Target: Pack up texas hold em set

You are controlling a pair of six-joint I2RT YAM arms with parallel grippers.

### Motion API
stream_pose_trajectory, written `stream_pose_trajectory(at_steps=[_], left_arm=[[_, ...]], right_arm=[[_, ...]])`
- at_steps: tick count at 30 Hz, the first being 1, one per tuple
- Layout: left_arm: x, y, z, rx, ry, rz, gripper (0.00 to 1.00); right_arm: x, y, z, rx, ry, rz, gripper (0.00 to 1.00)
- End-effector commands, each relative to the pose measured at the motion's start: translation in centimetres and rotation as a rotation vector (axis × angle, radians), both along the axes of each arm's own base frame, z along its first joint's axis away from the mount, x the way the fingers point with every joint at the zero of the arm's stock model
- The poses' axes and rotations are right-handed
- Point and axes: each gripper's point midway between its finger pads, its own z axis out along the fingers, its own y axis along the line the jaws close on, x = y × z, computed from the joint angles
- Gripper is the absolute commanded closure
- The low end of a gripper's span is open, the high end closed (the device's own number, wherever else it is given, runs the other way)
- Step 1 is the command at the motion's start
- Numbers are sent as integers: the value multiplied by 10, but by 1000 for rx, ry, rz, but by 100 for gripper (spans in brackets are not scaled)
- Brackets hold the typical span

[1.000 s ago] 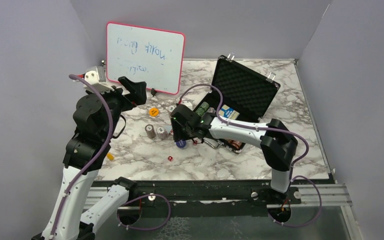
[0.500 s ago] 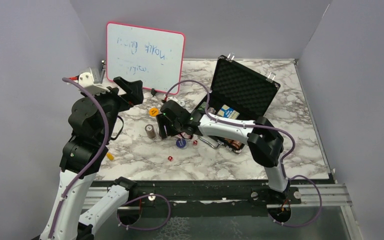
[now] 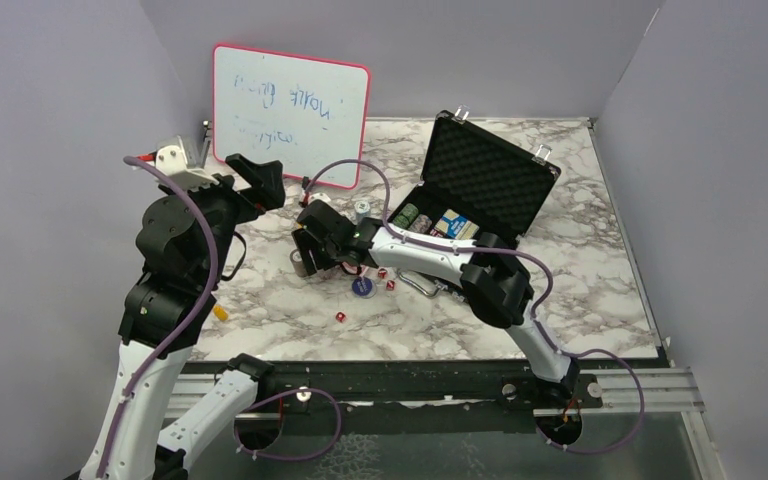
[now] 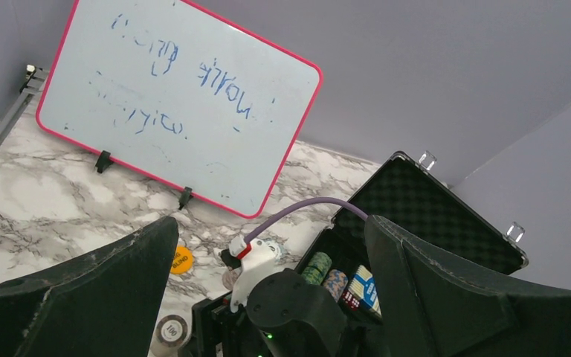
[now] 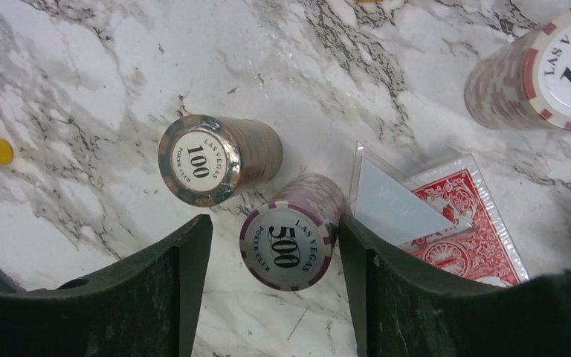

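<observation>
Maroon-striped 500 chip stack (image 5: 286, 238) upright — right claw (image 5: 271, 294) open astride it, left claw (image 4: 268, 297) open

Glossy marbled table (image 3: 600, 250), foam-lined case (image 3: 485, 175)

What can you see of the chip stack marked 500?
The 500 stack is a short column of poker chips standing upright on the marble table. Its top chip has a white centre printed LAS VEGAS 500 POKER CLUB and a maroon-and-pale striped rim; the sides look pinkish. It sits between the open fingers of the right gripper, neither visibly pressing it. The brown 100 stack stands close on one side, the cased red-backed cards on the other; contact with either is unclear.
</observation>
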Motion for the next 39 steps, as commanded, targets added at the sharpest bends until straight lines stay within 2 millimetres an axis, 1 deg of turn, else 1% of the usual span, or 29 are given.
stream_pose_trajectory(at_steps=[1, 4, 6, 9, 11, 13, 15, 20, 21, 24, 26, 27, 28, 31, 34, 36, 39], left_arm=[[-6, 8, 6, 15, -17, 30, 1], [-7, 9, 5, 16, -16, 30, 1], [-7, 9, 4, 17, -14, 32, 1], [-8, 10, 4, 16, -16, 35, 1], [-8, 10, 5, 16, -18, 33, 1], [-8, 10, 4, 16, -17, 33, 1], [-8, 9, 1, 18, -12, 32, 1], [-5, 9, -14, 30, 19, 36, 1], [-5, 9, -19, 27, 29, 35, 1], [-5, 5, -32, 14, 54, 21, 1], [-5, 0, -44, 13, 76, -3, 1], [-4, -4, -50, 17, 89, -23, 1], [-3, -9, -56, 25, 102, -52, 1], [0, -30, -78, 62, 153, -165, 1], [-4, -55, -95, 86, 168, -318, 1], [-11, -72, -101, 94, 151, -425, 1], [-21, -87, -107, 86, 129, -533, 2]], right_arm=[[-2, 8, -6, -67, -47, 56, 35], [-2, 10, -11, -89, -65, 62, 38], [-1, 9, -12, -99, -78, 59, 41], [4, 6, -11, -119, -107, 40, 51], [6, 2, -6, -128, -121, 24, 59], [5, 1, 6, -112, -129, 31, 62], [-1, 2, 22, -82, -125, 60, 65], [-26, -4, 64, 15, -28, 107, 67], [-31, -7, 78, 53, -19, 121, 68], [-43, -23, 97, 110, 30, 139, 68], [-46, -38, 108, 144, 62, 132, 68], [-43, -48, 112, 164, 82, 123, 68], [-44, -59, 114, 179, 105, 117, 68], [-39, -85, 133, 251, 127, 100, 68], [-36, -108, 146, 303, 147, 95, 68], [-36, -120, 150, 313, 148, 86, 68], [-41, -133, 149, 313, 160, 83, 68]])
